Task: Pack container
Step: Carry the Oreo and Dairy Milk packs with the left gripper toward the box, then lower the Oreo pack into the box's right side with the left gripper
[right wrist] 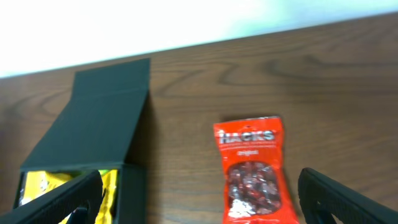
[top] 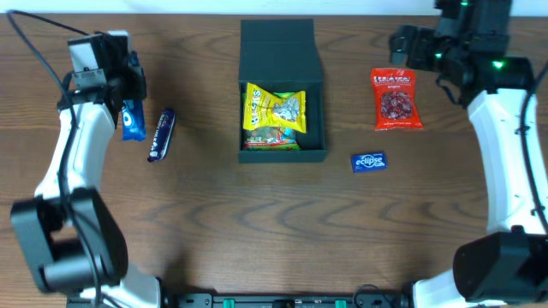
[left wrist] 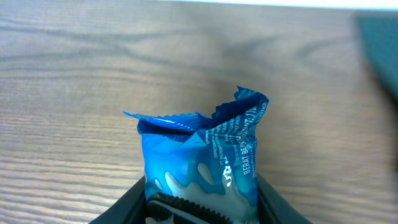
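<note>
The container sits at the middle of the tabletop, its flap lid folded open toward the far edge. 1 yellow snack packet lies inside it on top of a red and green one.

To the container's right, a red Hacks packet lies flat on the wood, well apart from the box. A small blue Eclipse packet lies nearer the front edge. The right fingers are spread wide with nothing between them, above the tabletop just beyond the Hacks packet.

To the container's left lies a dark blue bar. Just beside it, the left fingers are clamped on a blue Oreo packet, its crimped end sticking out past them. It seems raised off the wood, though the overhead view leaves that unsure.
</note>
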You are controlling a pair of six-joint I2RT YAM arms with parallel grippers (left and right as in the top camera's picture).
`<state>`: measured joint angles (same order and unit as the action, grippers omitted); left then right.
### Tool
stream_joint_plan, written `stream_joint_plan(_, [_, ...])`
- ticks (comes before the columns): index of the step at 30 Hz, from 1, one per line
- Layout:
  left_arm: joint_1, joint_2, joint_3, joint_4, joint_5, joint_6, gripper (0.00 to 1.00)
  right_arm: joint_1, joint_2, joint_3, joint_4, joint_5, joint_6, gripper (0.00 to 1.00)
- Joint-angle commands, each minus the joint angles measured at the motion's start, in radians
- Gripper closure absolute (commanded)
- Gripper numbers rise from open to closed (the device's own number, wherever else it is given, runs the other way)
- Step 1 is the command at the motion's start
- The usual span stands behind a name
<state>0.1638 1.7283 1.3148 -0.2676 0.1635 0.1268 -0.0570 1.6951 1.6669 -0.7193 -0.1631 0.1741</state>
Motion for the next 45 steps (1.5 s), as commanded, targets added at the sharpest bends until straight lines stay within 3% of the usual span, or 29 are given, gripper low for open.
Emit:
stream_joint_plan(1, [-0.085, -0.016, 0.018, -0.026, 0.078, -0.185, 0.87, -0.037, 0.001, 0.002, -0.003, 0.028, 0.041, 0.01])
stream_joint_plan(4, [-0.226, -0.015, 0.018, -0.025, 0.13, -0.363, 0.87, -0.074, 0.001, 0.001, -0.004, 0.094, 0.076, 0.01])
stream_joint_plan(12, [-0.615, 0.051, 0.018, 0.141, 0.116, -0.632, 0.87, -0.119, 0.001, 0.001, -0.011, 0.137, 0.077, 0.01])
stream_joint_plan(17, [-0.692, 0.152, 0.018, 0.285, 0.157, -0.75, 0.94, -0.136, 0.001, 0.001, -0.034, 0.171, 0.084, 0.01])
stream_joint_plan(24, [-0.725, 0.249, 0.018, 0.418, 0.177, -0.924, 0.94, -0.175, 0.001, 0.001, -0.095, 0.174, 0.084, 0.01])
stream_joint_plan(32, [-0.743, 0.26, 0.018, 0.458, 0.115, -0.922, 0.94, -0.178, 0.001, 0.001, -0.122, 0.174, 0.084, 0.01])
stream_joint_plan(37, [-0.743, 0.26, 0.018, 0.447, 0.1, -0.801, 0.94, -0.178, 0.002, 0.001, -0.134, 0.174, 0.084, 0.01])
stream_joint_plan(45, [-0.743, 0.26, 0.018, 0.447, 0.065, -0.751, 0.93, -0.178, 0.002, 0.001, -0.164, 0.174, 0.084, 0.01])
